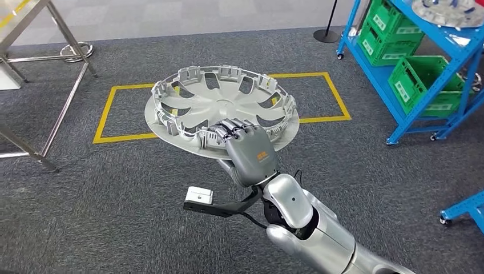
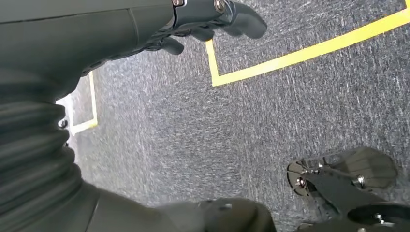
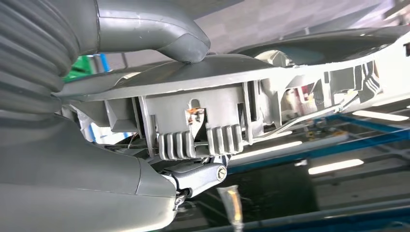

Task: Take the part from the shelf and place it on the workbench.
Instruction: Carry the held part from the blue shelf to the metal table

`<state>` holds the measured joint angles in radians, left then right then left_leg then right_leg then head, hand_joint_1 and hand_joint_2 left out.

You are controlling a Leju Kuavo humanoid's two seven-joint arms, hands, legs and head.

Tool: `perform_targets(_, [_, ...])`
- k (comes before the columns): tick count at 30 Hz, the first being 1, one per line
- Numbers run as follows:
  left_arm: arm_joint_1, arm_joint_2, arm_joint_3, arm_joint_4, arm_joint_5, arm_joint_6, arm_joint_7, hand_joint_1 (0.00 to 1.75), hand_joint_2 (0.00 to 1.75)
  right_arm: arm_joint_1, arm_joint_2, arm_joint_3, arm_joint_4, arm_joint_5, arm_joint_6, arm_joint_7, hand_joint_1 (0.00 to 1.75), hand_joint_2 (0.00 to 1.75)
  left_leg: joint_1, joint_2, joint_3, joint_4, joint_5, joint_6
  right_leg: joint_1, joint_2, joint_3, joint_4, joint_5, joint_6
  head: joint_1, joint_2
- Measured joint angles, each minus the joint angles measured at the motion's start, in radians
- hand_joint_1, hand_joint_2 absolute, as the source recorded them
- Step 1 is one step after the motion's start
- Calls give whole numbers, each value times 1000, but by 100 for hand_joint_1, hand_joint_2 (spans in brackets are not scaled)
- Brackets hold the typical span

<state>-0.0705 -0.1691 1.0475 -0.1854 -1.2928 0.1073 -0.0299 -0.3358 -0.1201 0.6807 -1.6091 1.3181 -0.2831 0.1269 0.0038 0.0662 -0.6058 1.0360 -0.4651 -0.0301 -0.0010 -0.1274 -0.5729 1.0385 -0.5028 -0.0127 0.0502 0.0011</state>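
I see the right hand [image 1: 246,147] grasping the near rim of the wheel cover [image 1: 220,108], fingers [image 1: 231,129] curled over the ribbed edge; the right wrist view confirms the thumb [image 3: 159,31] pressed on one face and the fingers beneath the clips. The wheel cover is held roughly level in the air, inner side up, above the grey carpet [image 1: 114,200] and over the near edge of a yellow taped rectangle [image 1: 108,108]. The left hand [image 2: 212,17] hangs over the carpet with its fingers open, holding nothing. A blue shelf [image 1: 456,63] stands well apart to the right, carrying green crates [image 1: 425,85] and another wheel cover [image 1: 448,11] on top.
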Motion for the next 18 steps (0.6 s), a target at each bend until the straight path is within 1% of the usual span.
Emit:
perform_targets(2, [1,0,0,0,0,0,1,0,175,-5,0,0,0,0,0,-1,175,175,-3,-23,-2,-1,2,16,0,-19,6,-2,-2,12,2,0])
perform_targets(3, [2,0,1,0,1,0,2,0,175,-7,-1,0,0,0,0,-1,175,175,-3,-36,-1,-2,4,23,-2,-13,9,1,-7,18,2,0])
perform_targets(4, [2,-1,1,0,1,0,3,0,175,-8,-1,0,-1,0,0,-1,175,175,0,-47,0,-5,6,29,-6,8,5,16,-19,24,3,0])
perform_targets(5, [1,-1,2,0,1,0,4,0,175,-8,-2,0,-1,1,0,0,175,175,2,-60,1,-7,9,35,-9,41,-9,50,-41,30,5,0])
perform_targets(6, [-1,-2,2,0,2,0,5,0,175,-8,-4,0,-2,1,0,1,175,175,4,-73,1,-7,10,39,-11,79,-35,106,-70,33,6,0])
perform_targets(7, [-3,-2,2,0,2,0,5,0,175,-6,-7,0,-2,2,0,3,175,175,4,-87,-1,-7,12,42,-12,105,-71,175,-100,34,7,0])
perform_targets(8, [-4,-3,3,0,2,0,6,0,175,-4,-10,0,-2,3,1,4,175,175,3,-103,-2,-6,13,45,-11,117,-105,237,-121,34,8,0])
perform_targets(9, [-4,-3,3,0,2,0,6,0,175,-2,-12,0,-2,5,3,5,175,175,2,-119,-3,-6,13,45,-10,122,-127,272,-124,32,8,0])
perform_targets(10, [-3,-3,5,0,3,0,6,0,175,-1,-14,0,-2,7,6,6,175,175,1,-134,-3,-5,13,45,-9,124,-132,271,-109,29,8,0])
perform_targets(11, [-2,-4,6,0,4,0,7,0,175,0,-14,0,-2,9,9,7,175,175,0,-150,-3,-4,14,45,-8,129,-117,230,-78,24,8,0])
perform_targets(12, [-2,-5,7,0,7,0,8,0,175,0,-14,1,-2,11,12,8,175,175,-1,-165,-3,-3,14,44,-6,142,-86,162,-39,17,8,0])
perform_targets(13, [-2,-7,8,0,13,-1,9,0,175,-1,-14,1,-2,13,15,8,175,175,0,-179,-3,-2,16,42,-6,166,-55,97,-11,12,8,0])
perform_targets(14, [-3,-9,11,0,22,-2,9,0,175,-3,-14,1,-3,14,18,8,175,175,0,-192,-5,-2,17,38,-4,189,-30,41,9,6,8,0])
perform_targets(15, [-4,-12,16,0,34,-3,9,0,175,-8,-13,2,-2,14,23,5,175,175,1,-203,-8,-3,20,33,-1,205,-16,10,18,2,10,0])
perform_targets(16, [-5,-14,23,0,45,-5,8,0,175,-16,-12,2,-2,14,28,2,175,175,3,-213,-11,-5,22,27,2,210,-13,2,16,0,10,0])
perform_targets(17, [-5,-15,30,1,55,-6,8,0,175,-23,-9,3,-1,14,33,0,175,175,3,-224,-15,-7,25,20,5,201,-13,-3,19,-3,12,0])
perform_targets(18, [-4,-16,36,1,60,-6,7,0,175,-31,-5,3,0,13,36,-1,175,175,3,-229,-18,-9,27,15,2,187,-11,-6,22,-6,12,0])
